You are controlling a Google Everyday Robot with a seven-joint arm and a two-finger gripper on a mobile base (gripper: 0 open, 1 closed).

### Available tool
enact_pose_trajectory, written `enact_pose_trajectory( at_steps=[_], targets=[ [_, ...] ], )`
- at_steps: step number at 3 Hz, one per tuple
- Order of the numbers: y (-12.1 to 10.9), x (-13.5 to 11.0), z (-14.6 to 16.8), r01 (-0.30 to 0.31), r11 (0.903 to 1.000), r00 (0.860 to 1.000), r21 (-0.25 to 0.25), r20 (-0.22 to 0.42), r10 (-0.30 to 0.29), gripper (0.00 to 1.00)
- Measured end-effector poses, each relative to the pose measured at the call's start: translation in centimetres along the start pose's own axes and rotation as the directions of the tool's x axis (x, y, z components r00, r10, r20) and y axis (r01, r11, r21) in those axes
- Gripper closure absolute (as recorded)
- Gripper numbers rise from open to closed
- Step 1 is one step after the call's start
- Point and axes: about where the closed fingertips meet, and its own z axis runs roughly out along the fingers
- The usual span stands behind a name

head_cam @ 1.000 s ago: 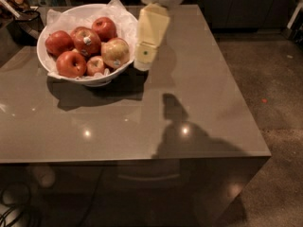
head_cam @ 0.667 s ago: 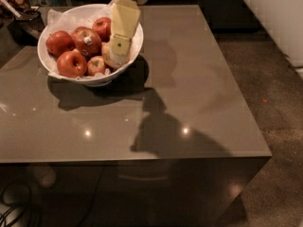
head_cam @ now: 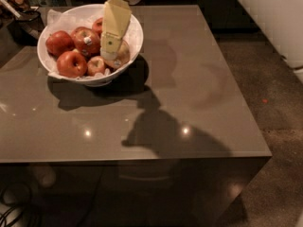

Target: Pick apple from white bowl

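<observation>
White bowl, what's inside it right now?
Red apples on crinkled white paper, and the gripper hangs above the white bowl. It covers most of the pale apple; the bowl's bottom is hidden.

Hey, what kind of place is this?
Probably an indoor office or lab lounge: a glossy grey-brown square table, a large white paper-lined bowl of apples, dark bare floor. The robot's pale yellow gripper hovers over the bowl.

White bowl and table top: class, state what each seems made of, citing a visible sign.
White bowl: probably glazed ceramic, possibly plastic; glossy, smooth wall. Table top: hard polished grey-brown slab, perhaps stone or laminate; it mirrors light spots. The hand hangs over the apple inside.
</observation>
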Motion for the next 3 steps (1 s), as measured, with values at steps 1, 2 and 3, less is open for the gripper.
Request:
enact_pose_trajectory(
  at_steps=[1, 2, 3],
  targets=[
    [-0.7, 0.0, 1.4, -0.046, 0.9983, 0.999, -0.036, 0.024, 0.047, 0.09],
    [-1.1, 0.0, 2.4, -0.068, 0.9951, 0.997, -0.071, 0.032, 0.07, 0.28],
    [-1.5, 0.0, 3.0, -0.08, 0.9923, 0.996, -0.094, 0.036, 0.084, 0.3]
  ],
)
